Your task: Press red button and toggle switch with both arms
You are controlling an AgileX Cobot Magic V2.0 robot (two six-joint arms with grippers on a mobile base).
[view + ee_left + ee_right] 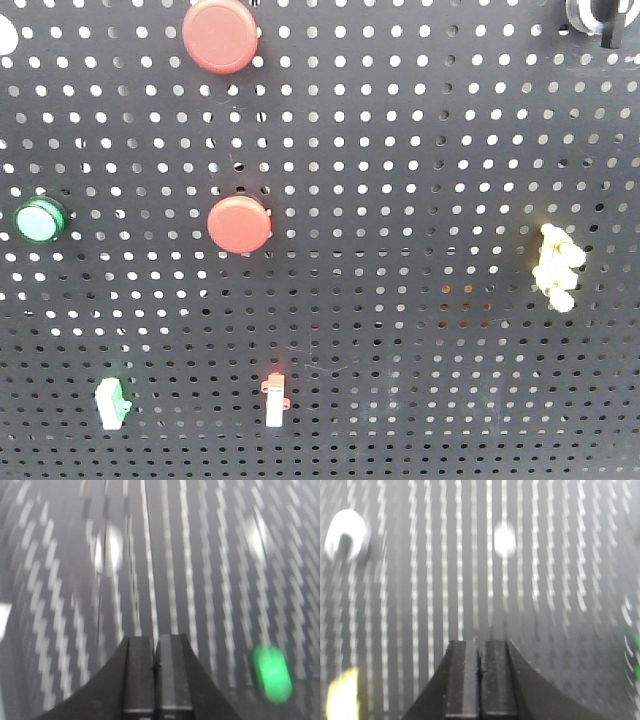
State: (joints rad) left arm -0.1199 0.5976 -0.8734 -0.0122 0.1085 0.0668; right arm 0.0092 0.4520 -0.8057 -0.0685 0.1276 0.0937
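Note:
The black pegboard [420, 150] fills the front view. The larger red button [220, 35] is at the top. A slightly smaller red button [239, 223] sits below it. A small white switch on a red base [274, 400] is low in the middle, and a cream-yellow switch cluster [555, 265] is at the right; I cannot tell which is the toggle switch. Neither gripper shows in the front view. My left gripper [155, 639] is shut and empty, facing the blurred board. My right gripper [480, 642] is shut and empty too.
A green button [40, 220] is at the left and a white-green switch [113, 402] below it. A black-white knob [595, 20] is top right. The left wrist view shows a green blur [272, 674]; the right wrist view a yellow blur [342, 695] and a white clip [347, 535].

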